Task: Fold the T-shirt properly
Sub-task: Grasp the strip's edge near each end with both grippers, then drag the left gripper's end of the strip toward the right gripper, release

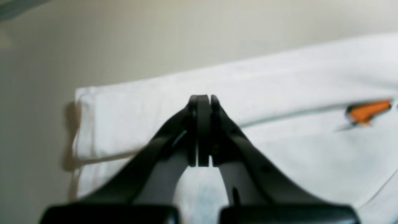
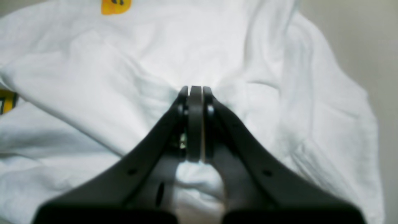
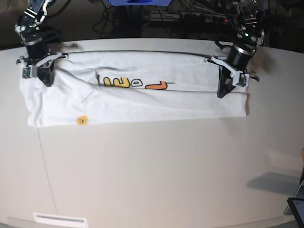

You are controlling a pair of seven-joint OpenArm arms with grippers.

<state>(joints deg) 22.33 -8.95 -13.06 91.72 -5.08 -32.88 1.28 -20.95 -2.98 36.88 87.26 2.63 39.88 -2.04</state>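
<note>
We see first the table (image 3: 156, 175), a pale surface that takes most of the base view. On its far part lies the T-shirt (image 3: 142, 102), white and already folded into 1 long band. Its long axis runs left to right across the table, and a strip of the coloured print shows along a fold near the middle. A small yellow mark sits near the band's near-left corner.

The 2 arms stand at the 2 ends of this band. In the base view, the left gripper (image 3: 223, 92) is at the right end, and the right gripper (image 3: 46, 80) is at the left end. Each is at the cloth, up above the table, so no arm is nearer than the other; each has its own end.

In the left wrist view, the left gripper (image 1: 203, 101) has its jaws pressed together, over the flat end of the T-shirt (image 1: 295, 140). We cannot tell for sure if a layer is between them. In the right wrist view, the right gripper (image 2: 195, 93) is also pressed together, and the T-shirt (image 2: 108, 77) bunches in wrinkles toward the tips, so we judge it pinches the cloth.

We think the coming move turns on this: the band stretches between the 2 grippers, so they must lift and carry it across its long axis together.
</note>
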